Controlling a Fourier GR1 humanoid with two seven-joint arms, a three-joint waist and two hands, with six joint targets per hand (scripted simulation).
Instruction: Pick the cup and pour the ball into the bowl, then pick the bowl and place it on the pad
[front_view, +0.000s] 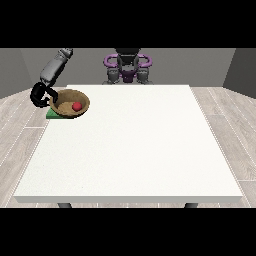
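Front view, from across the room: big white counter, robot small at the far edge, mostly bare surface in between. No cup in view that I can see.

Arm at the view's left reaches down to the far-left corner of the counter. Bowl is there, brown, tilted slightly toward the camera, sitting over the green pad, of which only a sliver shows under the near-left rim. Can't tell if the bowl is fully down on it or a hair above.

Hand at the view's left is at the bowl's left rim, fingers curled into a hook around the edge, so it has hold of the bowl. Other hand isn't visible.

Red ball is inside the bowl, right of centre.

My read: pour is done, this is the tail end of the placing step. To finish it well:
- level the bowl before letting go, so the ball doesn't roll to the low side and tip it
- settle it flat on the pad, centred, since the pad sits near the counter edge
- open the fingers first, then back the hand out to the left and up, without dragging the rim
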